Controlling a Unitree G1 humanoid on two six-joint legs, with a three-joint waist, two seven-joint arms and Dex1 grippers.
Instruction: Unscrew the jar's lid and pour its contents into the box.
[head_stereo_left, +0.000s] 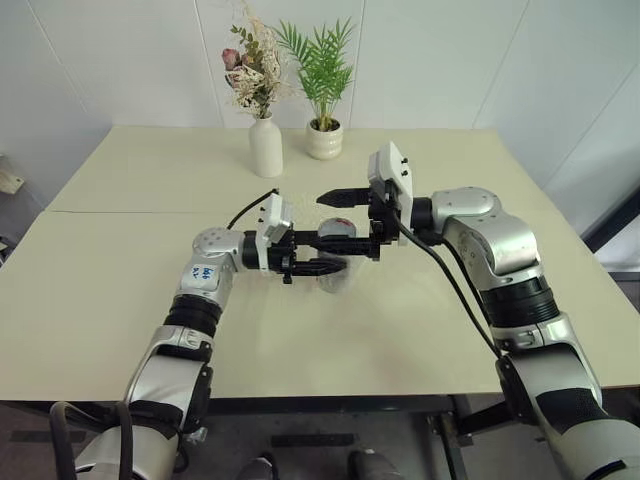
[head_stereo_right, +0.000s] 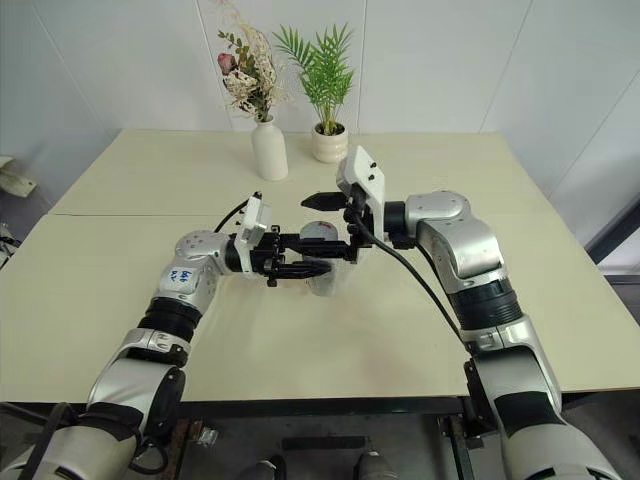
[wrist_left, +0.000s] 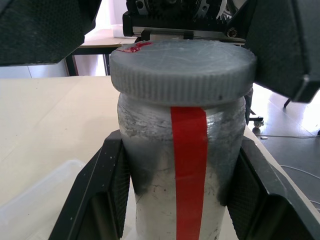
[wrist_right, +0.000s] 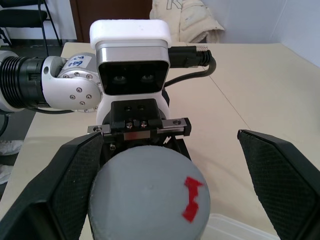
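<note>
Jar (wrist_left: 182, 165) stands upright above the worktop (head_stereo_left: 120, 280), pinched by the left pincer (head_stereo_left: 325, 255), its lid (wrist_right: 150, 195) between the right pincer's (head_stereo_left: 345, 215) spread fingers, box (wrist_left: 35, 200) just below.

Silver-grey jointed arms, black cables, white wrist cameras (blue-scribbled sticker), black claws

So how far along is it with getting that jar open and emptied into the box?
Early. Done: the left gripper holds the jar above the table. In hand: the right gripper stands open on either side of the lid, which sits on the jar. Left: unscrewing it, then pouring into the box.
</note>
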